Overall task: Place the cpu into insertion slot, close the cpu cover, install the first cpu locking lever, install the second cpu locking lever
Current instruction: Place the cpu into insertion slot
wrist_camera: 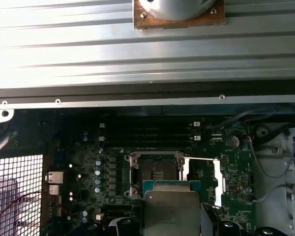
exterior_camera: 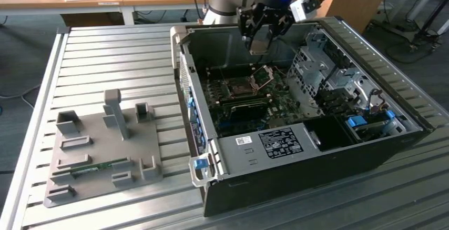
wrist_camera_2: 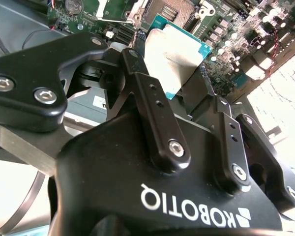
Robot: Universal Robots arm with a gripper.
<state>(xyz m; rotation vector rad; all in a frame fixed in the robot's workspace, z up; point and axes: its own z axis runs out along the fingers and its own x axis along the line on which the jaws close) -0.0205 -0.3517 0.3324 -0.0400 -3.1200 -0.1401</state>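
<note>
1. Grey desk (exterior_camera: 105, 56) is carrying an open computer case (exterior_camera: 281, 188).
2. The tool (exterior_camera: 261, 39) is pinching the cpu (wrist_camera_2: 173, 58), hanging above the insertion slot (wrist_camera: 157, 173).
3. The cpu cover (wrist_camera: 204, 181) is standing open, so placing the cpu and closing the cover are waiting to be done.

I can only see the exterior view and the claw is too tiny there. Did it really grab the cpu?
Observer: Yes. In the second wrist view the gripper is shut on the cpu, a finger on each side.
Operator: Is the socket empty?
Observer: In the first wrist view the socket is bare, with no chip in it.
Operator: And the cover?
Observer: The cover is flipped open beside the socket.
</note>
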